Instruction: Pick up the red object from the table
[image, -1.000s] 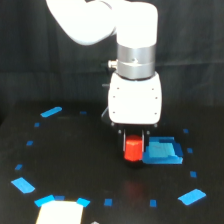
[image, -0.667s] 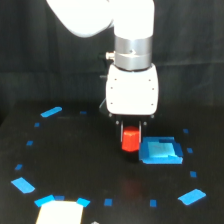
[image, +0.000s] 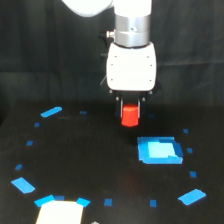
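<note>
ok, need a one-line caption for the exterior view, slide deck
xArm6 gripper holds the red object clear above the black table, up and to the exterior view's left of the blue flat square.

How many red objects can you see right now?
1. The red object hangs between the gripper jaws, lifted clear of the table, up and to the exterior view's left of the blue flat square. None other shows; the arm could hide some.

Red object (image: 130, 115), white tool (image: 131, 106) body, black table (image: 90, 165) dotted with blue marks.
</note>
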